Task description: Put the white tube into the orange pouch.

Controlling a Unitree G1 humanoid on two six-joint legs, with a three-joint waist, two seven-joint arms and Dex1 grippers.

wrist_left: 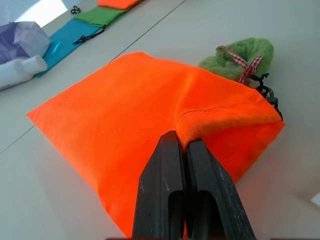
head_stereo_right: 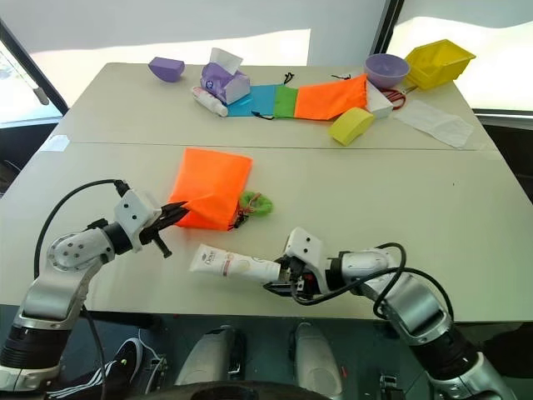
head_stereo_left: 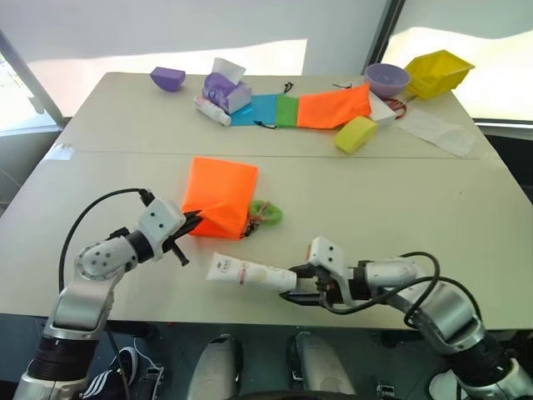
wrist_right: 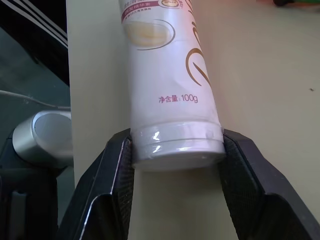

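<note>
The orange pouch (head_stereo_left: 221, 193) lies near the middle of the table, with a green fuzzy ball (head_stereo_left: 266, 212) at its dark cord. My left gripper (head_stereo_left: 193, 218) is shut on the pouch's near hem and holds that edge up a little; the left wrist view shows the fabric (wrist_left: 115, 120) pinched between the fingers (wrist_left: 165, 185). The white tube (head_stereo_left: 246, 272) is near the table's front edge, crimped end toward the left arm. My right gripper (head_stereo_left: 293, 287) is shut on its cap end, with the fingers (wrist_right: 120, 175) on both sides of the tube (wrist_right: 170, 75).
At the far side lie a second orange pouch (head_stereo_left: 333, 108), a green pouch (head_stereo_left: 286, 110), a blue pouch (head_stereo_left: 256, 110), another whitish tube (head_stereo_left: 212, 110) and a purple tissue pack (head_stereo_left: 226, 90). A yellow sponge (head_stereo_left: 356, 134), a purple bowl (head_stereo_left: 387, 79) and a yellow bin (head_stereo_left: 438, 72) stand far right.
</note>
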